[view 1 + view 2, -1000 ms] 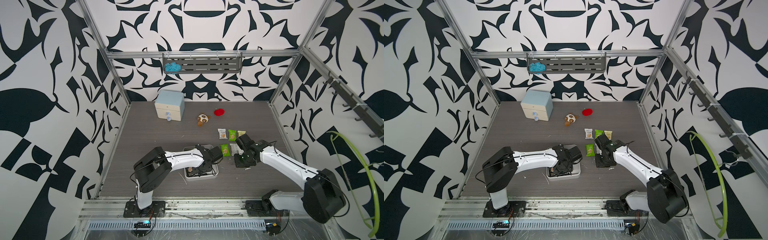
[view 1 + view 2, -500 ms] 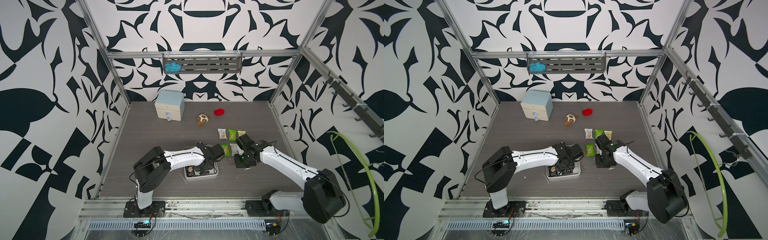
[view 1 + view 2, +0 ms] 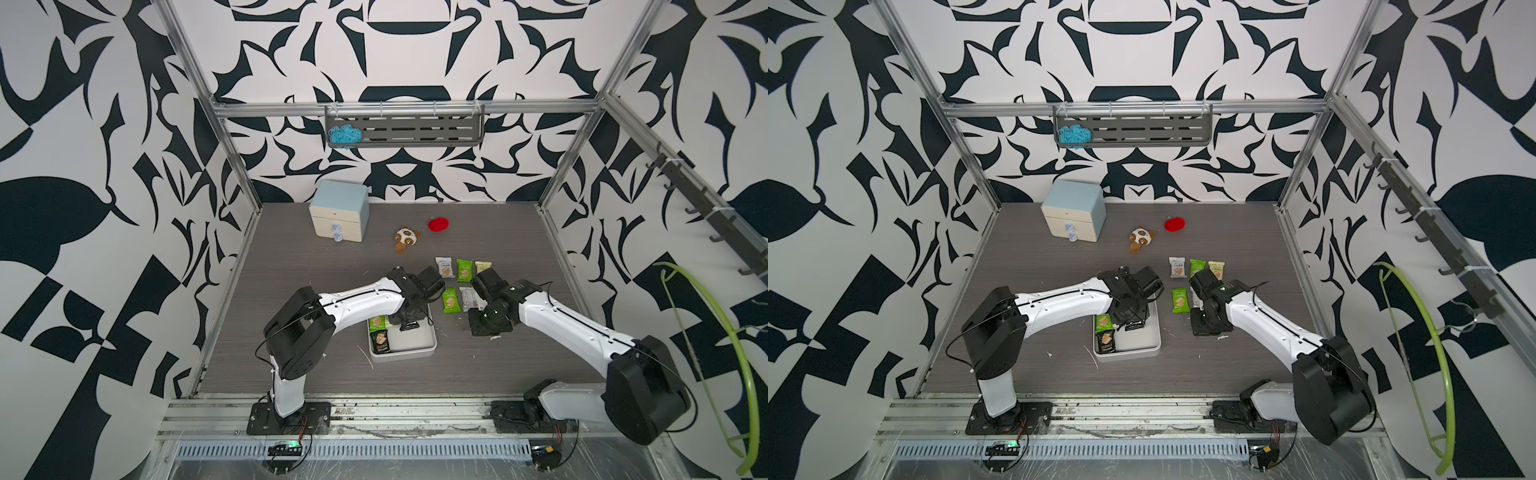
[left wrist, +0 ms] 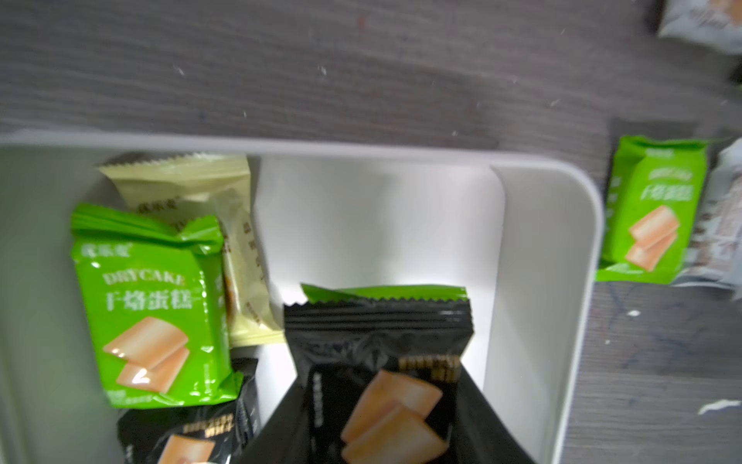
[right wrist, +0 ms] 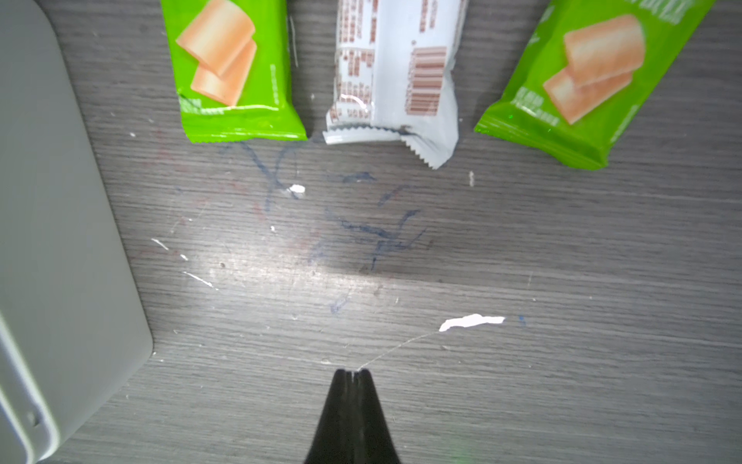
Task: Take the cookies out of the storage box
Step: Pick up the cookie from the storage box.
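Observation:
The white storage box (image 3: pixel 415 354) (image 4: pixel 554 241) lies at the table's middle front. My left gripper (image 3: pixel 409 325) (image 4: pixel 381 442) reaches down into it and is shut on a black cookie packet (image 4: pixel 377 361), with a green packet's edge (image 4: pixel 385 292) showing just behind. Green (image 4: pixel 148 305), cream (image 4: pixel 192 189) and black (image 4: pixel 188 438) cookies lie in the box's left part. Several cookies (image 3: pixel 451 300) (image 5: pixel 229 68) lie on the table to the right of the box. My right gripper (image 3: pixel 485 328) (image 5: pixel 353 374) hovers over bare table beside them, shut and empty.
A pale-blue-topped two-drawer cabinet (image 3: pixel 340 216) stands at the back left. A brown-and-white plush toy (image 3: pixel 405 237) and a red soft toy (image 3: pixel 439 224) lie behind the cookies. A wall shelf (image 3: pixel 405 131) holds blue yarn.
My left gripper has closed on the black packet inside the box, its wrist shifting slightly. The right arm has not moved.

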`<state>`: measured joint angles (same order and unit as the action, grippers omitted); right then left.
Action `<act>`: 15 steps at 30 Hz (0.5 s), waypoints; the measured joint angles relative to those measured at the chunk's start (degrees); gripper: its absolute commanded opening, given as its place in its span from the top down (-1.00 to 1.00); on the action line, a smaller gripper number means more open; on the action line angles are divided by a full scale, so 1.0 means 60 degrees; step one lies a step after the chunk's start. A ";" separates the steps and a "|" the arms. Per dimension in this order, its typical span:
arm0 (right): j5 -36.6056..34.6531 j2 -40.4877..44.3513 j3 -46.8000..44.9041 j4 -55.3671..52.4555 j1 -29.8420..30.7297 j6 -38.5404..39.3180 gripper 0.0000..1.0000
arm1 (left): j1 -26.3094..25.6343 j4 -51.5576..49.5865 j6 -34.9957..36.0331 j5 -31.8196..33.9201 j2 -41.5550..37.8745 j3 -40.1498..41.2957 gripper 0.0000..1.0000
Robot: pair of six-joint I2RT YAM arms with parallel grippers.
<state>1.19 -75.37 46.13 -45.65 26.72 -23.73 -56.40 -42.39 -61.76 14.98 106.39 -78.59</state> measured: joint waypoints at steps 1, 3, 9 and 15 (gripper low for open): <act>0.0000 -0.0058 0.0000 0.0004 0.0000 0.0007 0.94 | 0.0044 -0.0015 0.0055 0.0004 0.0000 -0.0069 0.09; 0.0000 -0.0157 0.0015 0.0000 0.0000 0.0033 0.94 | 0.0087 -0.0015 0.0120 0.0000 0.0000 -0.0117 0.09; 0.0000 -0.0219 0.0106 0.0022 0.0000 0.0095 0.94 | 0.0095 -0.0040 0.0208 -0.0171 0.0295 -0.0153 0.09; 0.0000 -0.0175 0.0106 0.0022 0.0000 0.0131 0.94 | 0.0095 -0.0011 0.0415 -0.0280 0.1257 -0.0364 0.08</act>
<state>1.19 -76.42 46.76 -45.52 26.72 -22.94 -55.83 -42.46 -59.27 13.30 113.93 -80.77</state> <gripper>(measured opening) 0.053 0.465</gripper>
